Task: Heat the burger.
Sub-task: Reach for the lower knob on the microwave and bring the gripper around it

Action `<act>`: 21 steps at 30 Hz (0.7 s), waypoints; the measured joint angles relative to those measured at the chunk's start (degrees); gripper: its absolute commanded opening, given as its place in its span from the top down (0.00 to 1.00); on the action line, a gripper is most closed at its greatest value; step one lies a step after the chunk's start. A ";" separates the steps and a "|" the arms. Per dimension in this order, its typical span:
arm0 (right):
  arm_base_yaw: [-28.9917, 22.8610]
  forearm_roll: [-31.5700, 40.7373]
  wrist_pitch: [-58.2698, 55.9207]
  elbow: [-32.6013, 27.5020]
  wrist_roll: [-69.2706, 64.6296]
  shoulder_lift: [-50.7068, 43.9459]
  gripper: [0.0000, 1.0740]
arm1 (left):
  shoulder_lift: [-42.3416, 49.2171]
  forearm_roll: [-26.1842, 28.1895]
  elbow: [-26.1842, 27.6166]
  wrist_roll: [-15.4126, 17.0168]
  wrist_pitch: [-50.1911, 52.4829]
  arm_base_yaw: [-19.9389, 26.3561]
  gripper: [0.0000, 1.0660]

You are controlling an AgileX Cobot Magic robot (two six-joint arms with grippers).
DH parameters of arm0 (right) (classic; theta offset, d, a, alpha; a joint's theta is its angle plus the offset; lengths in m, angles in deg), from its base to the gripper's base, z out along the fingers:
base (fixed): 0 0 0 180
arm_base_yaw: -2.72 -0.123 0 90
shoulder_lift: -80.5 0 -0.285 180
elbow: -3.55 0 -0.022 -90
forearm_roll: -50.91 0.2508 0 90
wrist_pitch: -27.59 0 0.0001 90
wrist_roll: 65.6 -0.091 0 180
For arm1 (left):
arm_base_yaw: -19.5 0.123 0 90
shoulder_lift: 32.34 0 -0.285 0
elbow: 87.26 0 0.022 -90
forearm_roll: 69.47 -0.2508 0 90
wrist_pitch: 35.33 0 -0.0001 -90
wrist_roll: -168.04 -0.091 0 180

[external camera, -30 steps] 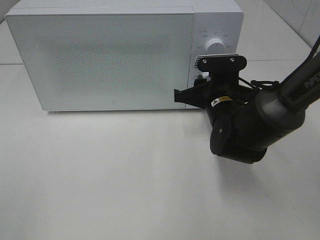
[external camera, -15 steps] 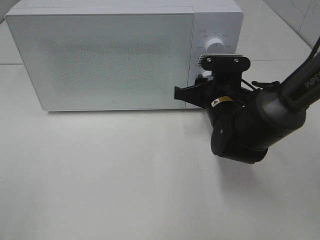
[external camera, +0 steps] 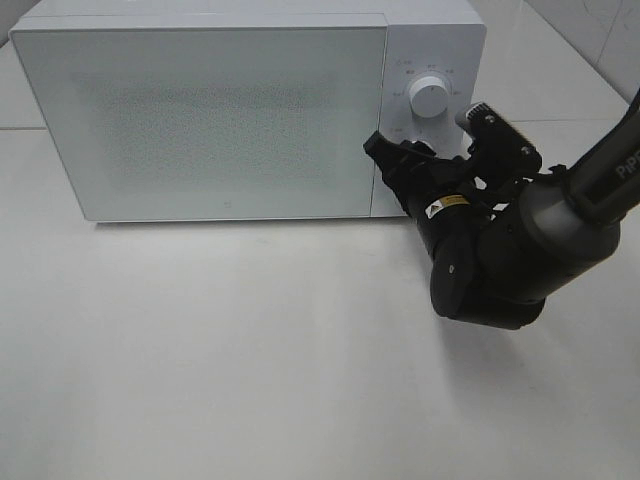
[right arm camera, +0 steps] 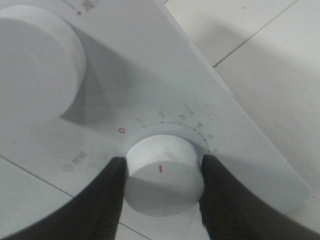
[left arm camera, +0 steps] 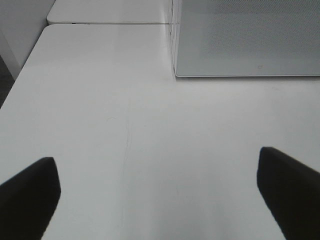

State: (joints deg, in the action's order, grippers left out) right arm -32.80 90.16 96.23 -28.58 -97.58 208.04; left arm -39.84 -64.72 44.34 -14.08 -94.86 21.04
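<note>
White desk lies nearest me. Over it the left hand hangs with its two black fingers spread wide, gripping nothing. Further back, toward two o'clock, the black right arm reaches in from three o'clock. The right hand pinches the lower white round dial of the white box-shaped microwave oven, one finger pressed to each side. The upper white round dial sits just beyond. At twelve o'clock the frosted microwave door is shut. The round burger shows in no view, so I cannot tell where it sits.
</note>
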 measured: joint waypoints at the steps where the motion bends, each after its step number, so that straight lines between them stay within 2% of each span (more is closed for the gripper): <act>1: 0.00 0.00 0.00 0.00 0.00 0.00 1.00 | 0.00 0.00 0.00 0.00 0.00 0.00 0.06; 12: 0.11 -1.09 0.80 -0.29 -28.53 0.17 1.00 | 0.00 0.00 0.00 0.00 0.00 0.00 0.06; 21: 0.11 -1.03 0.97 -0.29 -43.43 0.17 1.00 | 0.00 0.00 0.00 0.00 0.00 0.00 0.06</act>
State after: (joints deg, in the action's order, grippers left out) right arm -32.68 89.13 97.20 -28.86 -141.01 208.21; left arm -39.84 -64.72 44.34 -14.08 -94.86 21.04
